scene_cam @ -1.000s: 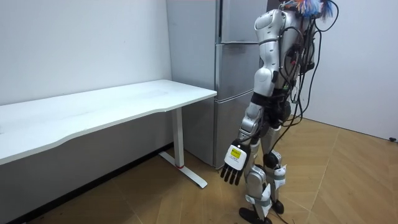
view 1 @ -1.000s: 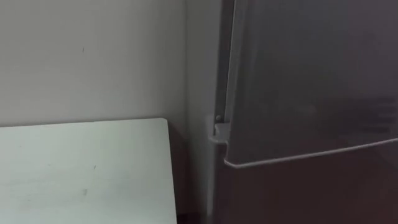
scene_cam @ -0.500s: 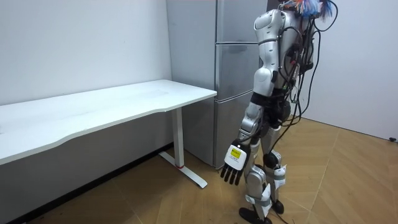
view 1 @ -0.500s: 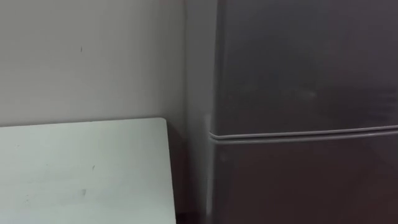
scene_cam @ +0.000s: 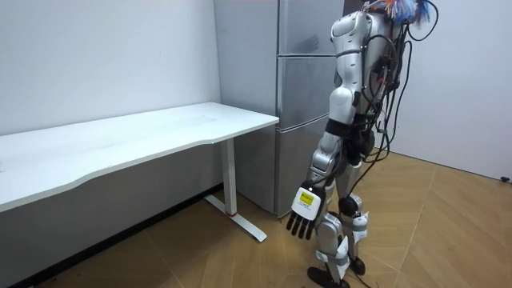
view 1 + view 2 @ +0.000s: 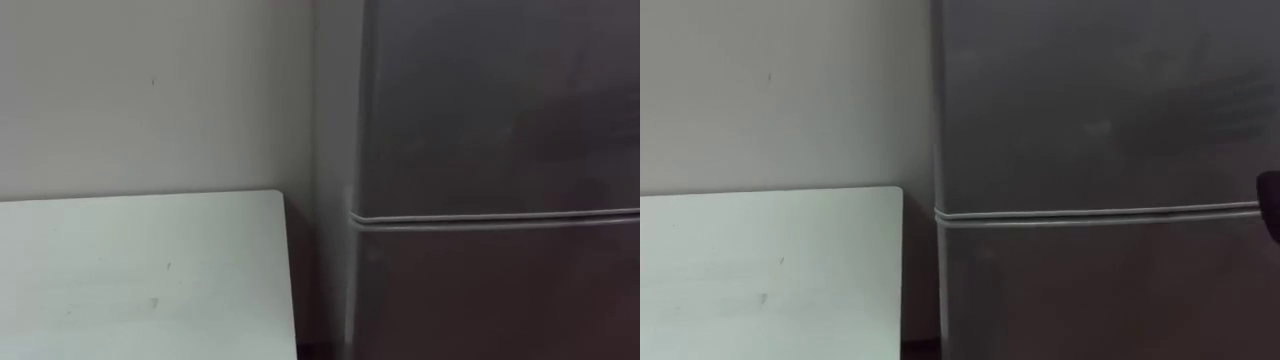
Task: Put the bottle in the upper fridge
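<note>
Room view showed the robot standing upright on the wooden floor, close against the front of the tall grey fridge, with the white worktop off to its left. Its left hand hung low beside its thigh, fingers straight and relaxed, grasping nothing. From the head camera, the upper door and the lower door both sat flush, and the pale seam between them ran level. As far as could be judged, both were shut. A dark shape touched the right edge of the right eye view, level with that seam. It may have been part of the right hand, but too little of it showed to tell whether that hand was released, clenched or holding anything.

Where the bottle was could not be told for certain. With the left hand empty and both doors closed, it most likely stood behind the upper door — so the task looked done, or nearly.

Several things could go wrong from there. If the bottle was in fact in the right hand, the upper door would have to be opened again. A door that looked flush might not have sealed and could drift open. A bottle set near a shelf edge could tip out at the next pull. The robot also stood so near that a careless turn could swing an arm into the fridge or the worktop's corner.
</note>
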Robot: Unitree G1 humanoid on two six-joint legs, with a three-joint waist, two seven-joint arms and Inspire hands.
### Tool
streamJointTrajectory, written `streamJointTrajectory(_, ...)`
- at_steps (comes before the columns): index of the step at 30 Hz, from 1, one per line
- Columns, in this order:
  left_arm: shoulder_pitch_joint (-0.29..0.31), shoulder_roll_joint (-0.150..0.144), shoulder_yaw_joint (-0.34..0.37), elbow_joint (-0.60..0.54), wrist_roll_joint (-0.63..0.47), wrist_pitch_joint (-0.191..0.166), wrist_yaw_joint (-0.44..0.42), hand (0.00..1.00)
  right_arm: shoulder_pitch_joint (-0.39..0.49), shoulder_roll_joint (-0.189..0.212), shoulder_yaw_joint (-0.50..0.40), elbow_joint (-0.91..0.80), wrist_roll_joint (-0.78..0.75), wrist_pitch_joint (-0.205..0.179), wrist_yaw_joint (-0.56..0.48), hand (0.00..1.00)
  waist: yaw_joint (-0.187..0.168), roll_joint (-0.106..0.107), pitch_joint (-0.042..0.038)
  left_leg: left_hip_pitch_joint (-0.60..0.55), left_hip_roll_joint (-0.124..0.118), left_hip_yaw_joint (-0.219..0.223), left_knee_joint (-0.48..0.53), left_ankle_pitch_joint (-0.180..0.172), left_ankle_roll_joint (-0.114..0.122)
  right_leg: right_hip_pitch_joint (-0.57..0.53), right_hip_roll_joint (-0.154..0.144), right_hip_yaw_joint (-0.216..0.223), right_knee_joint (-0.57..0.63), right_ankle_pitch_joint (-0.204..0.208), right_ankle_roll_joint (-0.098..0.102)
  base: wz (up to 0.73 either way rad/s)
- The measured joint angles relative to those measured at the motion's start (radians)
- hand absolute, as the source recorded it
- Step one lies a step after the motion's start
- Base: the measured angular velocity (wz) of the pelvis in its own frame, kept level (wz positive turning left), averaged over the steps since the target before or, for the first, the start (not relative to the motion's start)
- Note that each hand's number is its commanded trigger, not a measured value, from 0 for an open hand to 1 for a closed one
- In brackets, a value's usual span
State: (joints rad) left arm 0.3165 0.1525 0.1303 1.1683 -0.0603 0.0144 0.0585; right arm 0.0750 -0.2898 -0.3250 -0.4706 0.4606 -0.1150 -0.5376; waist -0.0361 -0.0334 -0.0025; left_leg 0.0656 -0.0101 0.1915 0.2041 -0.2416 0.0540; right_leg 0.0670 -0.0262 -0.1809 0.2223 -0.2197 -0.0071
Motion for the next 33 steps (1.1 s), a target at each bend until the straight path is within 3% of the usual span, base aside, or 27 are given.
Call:
streamJointTrajectory(6, -0.02, 0.0, 0.006, 0.001, 0.056, -0.009, -0.011, 0.0, -0.102, -0.029, 0.073, -0.005, -0.044, 0.0, 0.076, 0.0, 0.051, 0.0, 0.0002, -0.001, 0.0, -0.009, 0.001, 0.0, 0.0, 0.007, -0.001, -0.015, -0.001, 0.001, 0.0, 0.05)
streamJointTrajectory(8, -0.02, -0.001, 0.006, 0.001, 0.059, -0.009, -0.012, 0.0, -0.113, -0.022, 0.086, -0.004, -0.082, 0.001, 0.064, 0.0, 0.064, -0.003, 0.0002, 0.0, 0.001, -0.009, 0.001, 0.0, 0.0, 0.007, -0.002, -0.016, -0.001, 0.002, -0.001, -0.02)
streamJointTrajectory(14, -0.029, 0.018, 0.01, 0.012, 0.075, 0.01, -0.025, 0.0, -0.136, -0.025, 0.098, 0.061, -0.117, 0.001, 0.067, 0.0, 0.064, -0.022, 0.0041, 0.008, 0.0, -0.016, 0.004, 0.001, -0.001, 0.024, -0.007, -0.045, 0.0, 0.005, -0.001, 0.0)
streamJointTrajectory(17, -0.041, 0.029, 0.009, 0.015, 0.074, 0.016, -0.031, 0.0, -0.174, -0.024, 0.109, 0.137, -0.145, -0.001, 0.066, 0.0, 0.066, -0.029, 0.0086, 0.008, 0.002, -0.015, 0.012, 0.002, 0.0, 0.024, -0.006, -0.046, 0.001, 0.012, -0.001, -0.07)
streamJointTrajectory(19, -0.061, 0.03, 0.003, 0.022, 0.074, 0.031, -0.043, 0.0, -0.207, -0.024, 0.116, 0.217, -0.183, -0.008, 0.05, 0.0, 0.067, -0.031, 0.0097, -0.008, -0.001, -0.034, 0.036, -0.001, 0.006, 0.031, -0.009, -0.069, -0.019, 0.021, 0.003, 0.1)
streamJointTrajectory(26, -0.06, 0.043, -0.035, -0.001, 0.074, 0.097, -0.049, 0.0, -0.303, -0.031, 0.156, 0.402, -0.346, -0.004, -0.035, 0.0, 0.089, -0.028, 0.0039, -0.023, -0.008, -0.048, 0.046, 0.012, 0.024, 0.019, -0.019, -0.069, -0.034, 0.046, 0.017, 0.01)
streamJointTrajectory(33, -0.044, 0.059, -0.038, -0.031, 0.072, 0.11, -0.048, 0.0, -0.338, -0.037, 0.151, 0.462, -0.352, 0.022, -0.065, 0.0, 0.095, -0.038, 0.0015, -0.037, -0.021, -0.086, 0.06, 0.018, 0.03, 0.019, -0.026, -0.086, -0.034, 0.053, 0.028, 0.08)
